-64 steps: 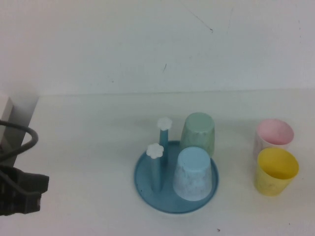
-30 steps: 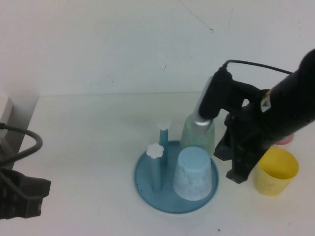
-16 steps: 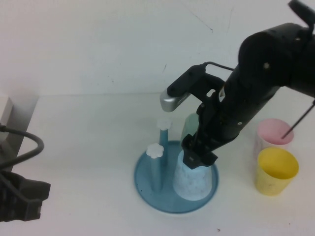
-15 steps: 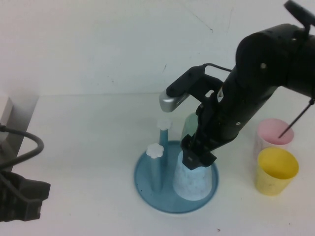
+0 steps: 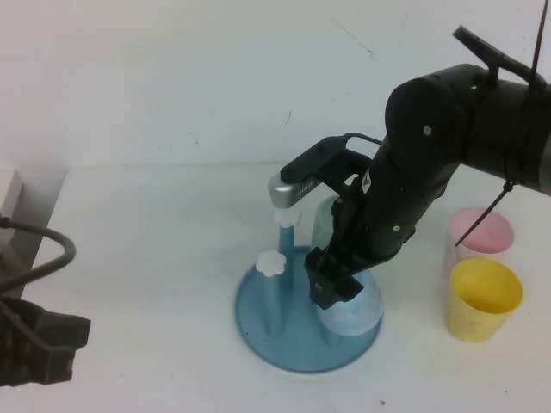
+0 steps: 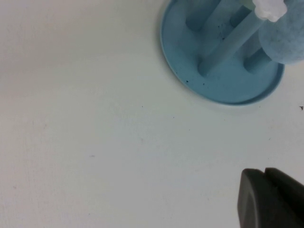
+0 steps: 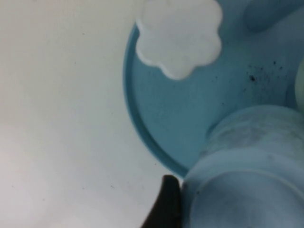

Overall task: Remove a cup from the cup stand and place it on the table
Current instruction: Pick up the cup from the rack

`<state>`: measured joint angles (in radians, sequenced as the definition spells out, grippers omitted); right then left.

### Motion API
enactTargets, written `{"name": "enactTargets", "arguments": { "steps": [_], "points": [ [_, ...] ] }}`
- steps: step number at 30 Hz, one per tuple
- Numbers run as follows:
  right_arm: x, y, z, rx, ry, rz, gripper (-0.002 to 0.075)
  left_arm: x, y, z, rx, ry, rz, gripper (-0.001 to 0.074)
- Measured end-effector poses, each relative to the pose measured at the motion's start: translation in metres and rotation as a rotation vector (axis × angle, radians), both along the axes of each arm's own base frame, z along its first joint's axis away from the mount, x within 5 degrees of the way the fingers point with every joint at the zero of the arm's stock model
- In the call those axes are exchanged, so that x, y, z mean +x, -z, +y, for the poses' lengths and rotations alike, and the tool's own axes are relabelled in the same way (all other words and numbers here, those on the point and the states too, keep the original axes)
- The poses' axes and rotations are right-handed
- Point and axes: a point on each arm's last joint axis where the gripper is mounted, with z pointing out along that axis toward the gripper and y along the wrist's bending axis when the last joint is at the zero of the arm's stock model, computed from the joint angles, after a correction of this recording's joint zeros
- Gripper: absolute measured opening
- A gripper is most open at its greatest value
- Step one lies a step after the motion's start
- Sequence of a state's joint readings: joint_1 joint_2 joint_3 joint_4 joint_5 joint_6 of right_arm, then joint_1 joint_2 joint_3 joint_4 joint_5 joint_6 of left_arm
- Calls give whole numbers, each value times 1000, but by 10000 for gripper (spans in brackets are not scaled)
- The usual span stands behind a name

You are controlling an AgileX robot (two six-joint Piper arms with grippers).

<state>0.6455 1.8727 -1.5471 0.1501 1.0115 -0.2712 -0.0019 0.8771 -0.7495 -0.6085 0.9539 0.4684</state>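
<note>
The light blue cup is raised and tilted over the round blue cup stand, with a bare blue peg showing under it. My right gripper is open around the cup's upper part. In the right wrist view the cup fills the near corner, with one dark finger against its side; the other finger is hidden. Two pegs with white flower caps stand on the stand's left. My left gripper is shut and empty at the near left, above the white table.
A pale green cup sits on the stand's far side, mostly hidden by the right arm. A pink cup and a yellow cup stand on the table to the right. A grey box is at the left edge.
My right arm came in from the right and lowered onto the stand. Its gripper opened around the light blue cup, which has now risen and tilted, baring the peg. The left arm stayed put.
</note>
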Motion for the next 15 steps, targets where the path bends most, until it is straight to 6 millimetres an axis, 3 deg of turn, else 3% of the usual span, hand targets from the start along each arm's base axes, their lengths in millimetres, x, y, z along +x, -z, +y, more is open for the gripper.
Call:
{"name": "enactTargets", "arguments": {
  "steps": [3,15],
  "points": [
    [0,0,0,1,0,-1,608,0,0,0,0,0,0,-3],
    [-4,-1,4,43,-41,32,615,1,-1,0,-1,-8,-12,-3]
  ]
}}
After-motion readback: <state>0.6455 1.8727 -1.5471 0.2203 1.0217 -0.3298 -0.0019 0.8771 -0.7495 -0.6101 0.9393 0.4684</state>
